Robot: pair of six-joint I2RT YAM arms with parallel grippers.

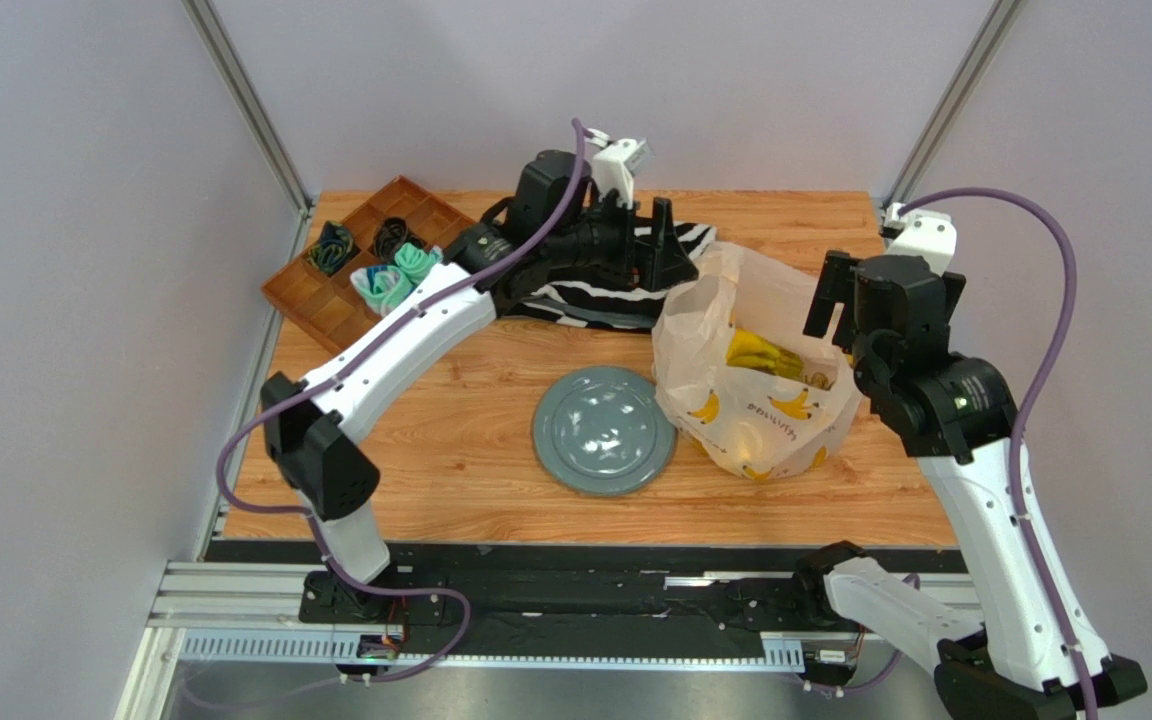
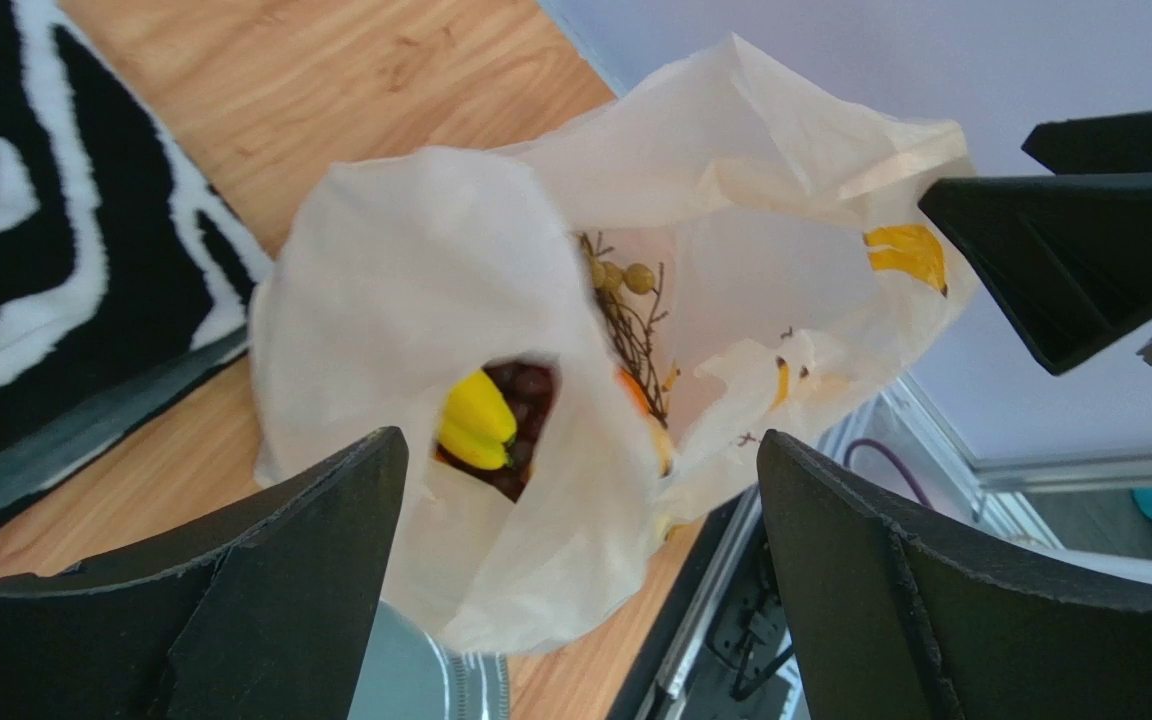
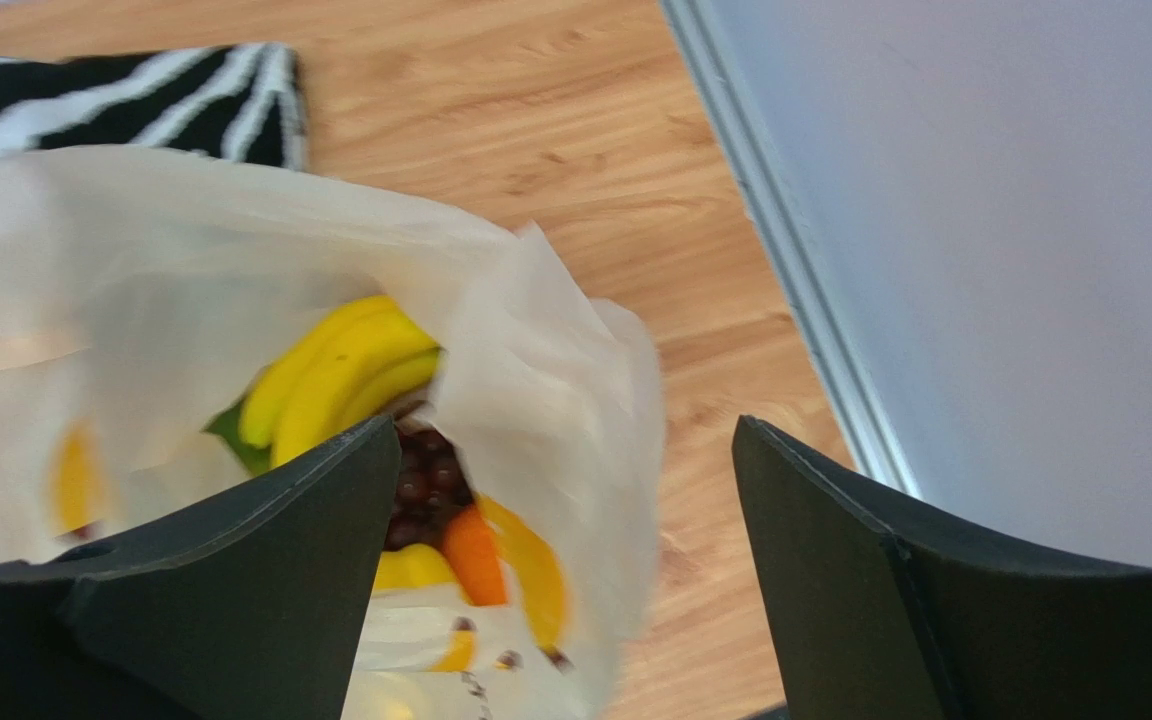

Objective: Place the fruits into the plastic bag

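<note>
The thin, crinkly, translucent plastic bag (image 1: 710, 323) sits slumped on the wooden table (image 1: 432, 435). Its mouth gapes over smooth curved yellow bananas (image 3: 334, 375) and small dark round grapes (image 3: 425, 488). Both claws are spread wide and hold nothing. The left gripper (image 1: 669, 248) is just beside the bag's far-left edge, and the right gripper (image 1: 835, 308) is at its right rim.

Bright even diffuse light, soft shadows, mild sheen on grey plate (image 1: 603, 435), wrist views slightly soft up close
</note>
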